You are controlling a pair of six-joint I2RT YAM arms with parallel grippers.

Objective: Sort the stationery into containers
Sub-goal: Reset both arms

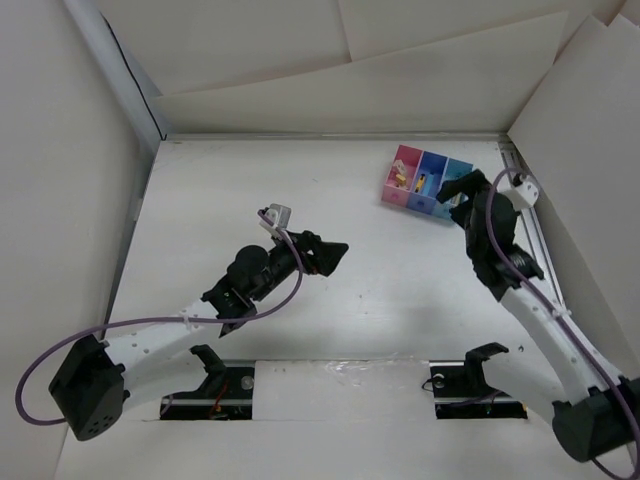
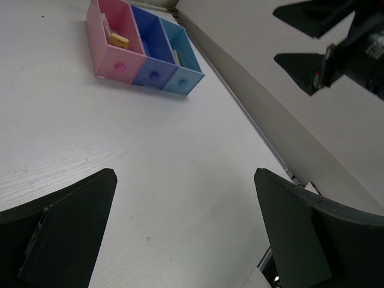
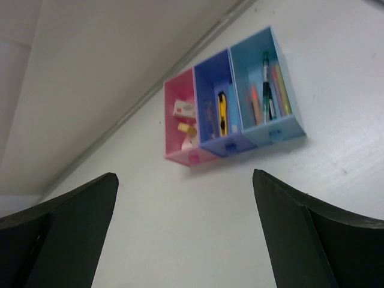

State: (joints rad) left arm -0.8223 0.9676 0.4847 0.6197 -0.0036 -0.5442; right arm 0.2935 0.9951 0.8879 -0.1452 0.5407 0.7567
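While the left end effector (image 2: 185, 180) gapes wide, right end effector (image 3: 185, 180) equally spread beside containers (image 3: 237, 144), stationery (image 3: 221, 113) inside.

Three joined bins (image 1: 428, 183) are set in a row on the table (image 1: 300, 180), far right, near the back wall (image 1: 330, 95). Blocks (image 3: 185, 120) are held in the left compartment, a utility knife (image 3: 222, 113) in the middle, several pens (image 3: 267, 90) in the right. The right gripper (image 1: 452, 192) is positioned just beside them; the left gripper (image 1: 335, 255) well apart, mid-table.

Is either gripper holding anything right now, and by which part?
Nothing is held: left gripper and right gripper are both open and empty; the stationery lies in the containers.
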